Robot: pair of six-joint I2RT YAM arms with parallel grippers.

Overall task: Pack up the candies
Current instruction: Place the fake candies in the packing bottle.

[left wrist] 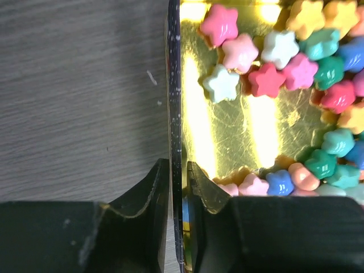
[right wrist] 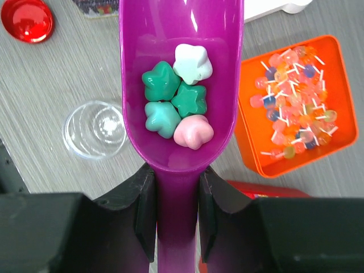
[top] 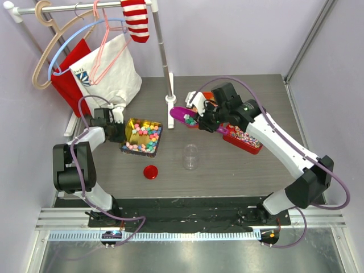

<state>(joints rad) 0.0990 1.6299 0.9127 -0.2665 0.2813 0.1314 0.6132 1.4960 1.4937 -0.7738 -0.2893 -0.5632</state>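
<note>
So, the job has begun, but nothing is packed yet. The left fingers (left wrist: 165,187) are around the side wall of the gold tray (left wrist: 174,85), one finger inside and one outside. That looks like it keeps the tray from sliding. The tray sits on the table (top: 239,170), and most of the candies (left wrist: 267,79) lie in it, a heap of little stars in pink, blue, green, yellow and white.

The right fingers (right wrist: 149,193) are squeezed shut around the handle of a purple scoop (right wrist: 182,34). Five candies lie in the scoop: three green, one pale and one pink. The scoop is up in the air, between the gold tray and the orange tin (right wrist: 335,151).

The clear jar (top: 191,156) stands upright near the middle of the table, and it looks empty. Its mouth is open, and a red lid (top: 151,172) lies on the table just beside it. From the right wrist view, the jar is off to one side of the scoop, not under it.

I think the scoop must next go over the jar and tip its five candies in. After that come many more scoops, since the tray still holds many candies. Then the lid likely goes on. The wrapped sweets in the orange tin and the red tin (top: 254,151) are not part of this job.
</note>
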